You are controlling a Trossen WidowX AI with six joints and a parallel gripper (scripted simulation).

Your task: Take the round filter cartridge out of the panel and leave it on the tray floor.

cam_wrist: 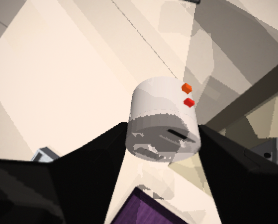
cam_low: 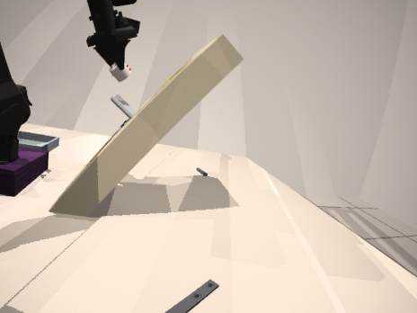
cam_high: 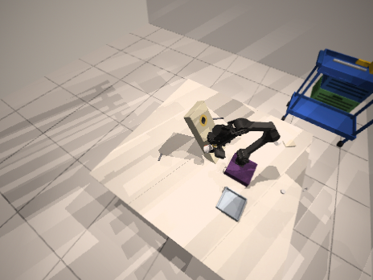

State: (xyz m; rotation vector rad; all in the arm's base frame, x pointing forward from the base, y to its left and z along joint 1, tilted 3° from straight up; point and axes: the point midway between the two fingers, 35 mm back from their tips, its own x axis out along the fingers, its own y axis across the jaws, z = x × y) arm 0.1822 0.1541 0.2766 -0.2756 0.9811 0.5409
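The white round cartridge (cam_high: 207, 149) (cam_low: 120, 73) (cam_wrist: 162, 107) is out of the panel, in the air. A dark slot shows on its near face in the wrist view, with orange and red marks on its side. My gripper (cam_low: 118, 66) (cam_wrist: 161, 129) is shut on it, a fingertip at each side. The slanted beige service panel (cam_high: 195, 113) (cam_low: 180, 95) has an empty dark hole (cam_high: 203, 120) with a yellow ring. The cartridge hangs clear of the panel's face in the exterior view. The shallow grey tray (cam_high: 231, 203) (cam_low: 51, 144) is empty, away from the gripper.
The purple block (cam_high: 241, 171) (cam_low: 31, 172) under the arm's base stands between panel and tray. A grey lever-like piece (cam_low: 122, 106) sticks out from the panel's face. A small dark rod (cam_low: 201, 172) lies behind the panel; a dark drilled bar (cam_low: 196, 295) lies in the foreground.
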